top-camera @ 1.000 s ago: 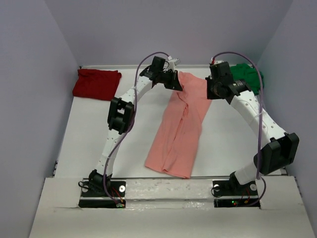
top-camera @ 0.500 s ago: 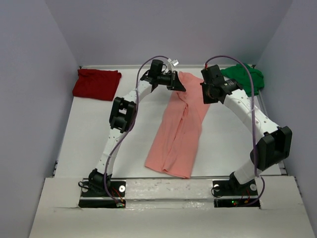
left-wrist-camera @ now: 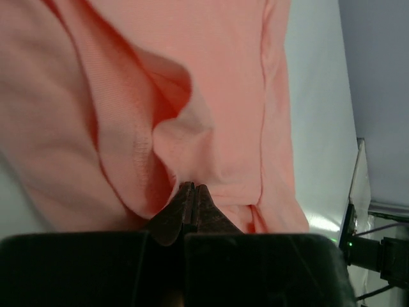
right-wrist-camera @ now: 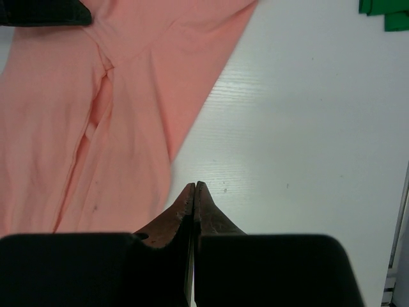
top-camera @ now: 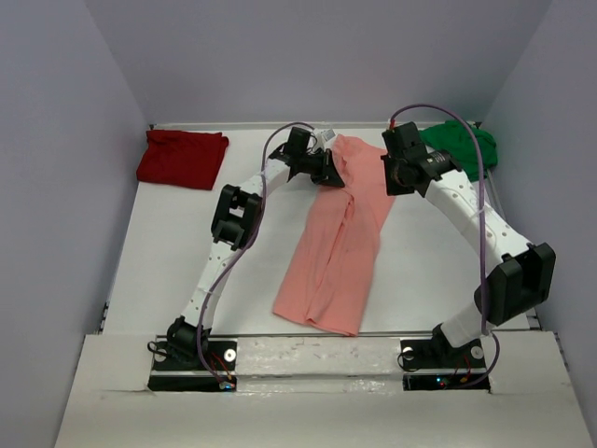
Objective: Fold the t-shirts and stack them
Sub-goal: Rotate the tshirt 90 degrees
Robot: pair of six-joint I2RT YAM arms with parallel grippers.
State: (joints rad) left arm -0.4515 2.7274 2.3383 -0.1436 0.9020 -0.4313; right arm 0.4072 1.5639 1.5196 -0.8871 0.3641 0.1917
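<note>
White left arm (top-camera: 207, 275) and right arm (top-camera: 464, 198), black joint housings (top-camera: 231, 217), purple cables (top-camera: 437, 106) looping along each, black base plates (top-camera: 191, 357) with small lights, dark brown tapered jaws.

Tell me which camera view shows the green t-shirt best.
Top external: the green t-shirt lies in the far right corner, partly behind the right arm. Right wrist catches only its edge; left wrist shows none of it.

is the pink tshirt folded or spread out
Partly folded: the salmon-pink t-shirt lies as a long narrow strip, sides turned in, not folded crosswise.
</note>
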